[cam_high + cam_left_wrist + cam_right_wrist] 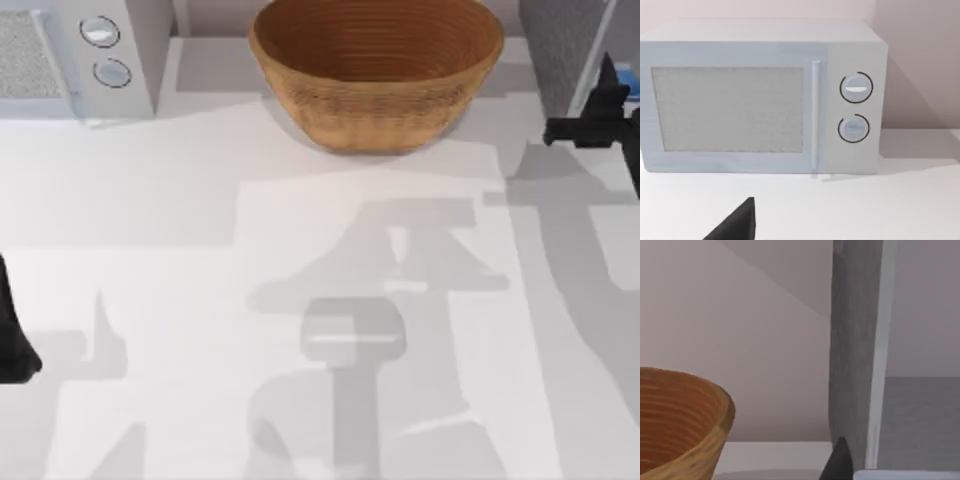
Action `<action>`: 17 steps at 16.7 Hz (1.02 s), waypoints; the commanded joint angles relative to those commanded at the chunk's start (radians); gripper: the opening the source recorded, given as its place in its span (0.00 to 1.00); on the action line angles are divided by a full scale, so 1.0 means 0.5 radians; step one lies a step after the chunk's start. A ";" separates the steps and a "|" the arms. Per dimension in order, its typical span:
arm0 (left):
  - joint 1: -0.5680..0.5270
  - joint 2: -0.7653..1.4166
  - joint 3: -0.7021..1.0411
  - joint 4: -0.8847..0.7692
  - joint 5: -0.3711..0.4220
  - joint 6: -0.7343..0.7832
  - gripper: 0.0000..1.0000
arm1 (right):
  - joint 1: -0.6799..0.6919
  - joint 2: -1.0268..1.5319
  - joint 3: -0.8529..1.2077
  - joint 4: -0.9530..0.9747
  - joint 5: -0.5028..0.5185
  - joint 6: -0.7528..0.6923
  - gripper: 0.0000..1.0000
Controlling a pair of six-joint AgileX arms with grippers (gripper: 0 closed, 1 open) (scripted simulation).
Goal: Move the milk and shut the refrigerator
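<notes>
The milk point(627, 76) shows as a small blue patch at the table's far right, just right of the refrigerator's pale door panel point(592, 60). My right gripper point(622, 95) is shut on the milk, one dark finger point(607, 75) pressed against its left side. The refrigerator point(560, 40) stands at the back right with its door swung open. The right wrist view shows its speckled grey wall point(855, 365), pale frame point(881, 355) and grey inside point(920, 420) close ahead, with one fingertip point(839, 460) low down. My left gripper point(12, 335) is parked at the left edge.
A large woven brown basket point(375, 75) stands at the back centre, left of the refrigerator and near my right arm. A light-grey appliance with two round knobs point(105, 50) point(855, 107) occupies the back left corner. The white tabletop point(300, 250) stretches across the front.
</notes>
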 joint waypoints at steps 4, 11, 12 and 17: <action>0.000 0.000 0.000 0.000 0.000 0.000 1.00 | -0.367 -0.358 -0.332 -0.031 -0.377 0.000 0.00; 0.000 0.000 0.000 0.000 0.000 0.000 1.00 | -0.424 -0.408 -0.382 -0.035 -0.436 0.001 0.00; 0.000 0.000 0.000 0.000 0.000 0.000 1.00 | -0.430 -0.384 -0.359 -0.033 -0.444 0.001 0.00; 0.000 0.000 0.000 0.000 0.000 0.000 1.00 | -0.541 0.030 0.073 -0.046 -0.562 -0.013 0.00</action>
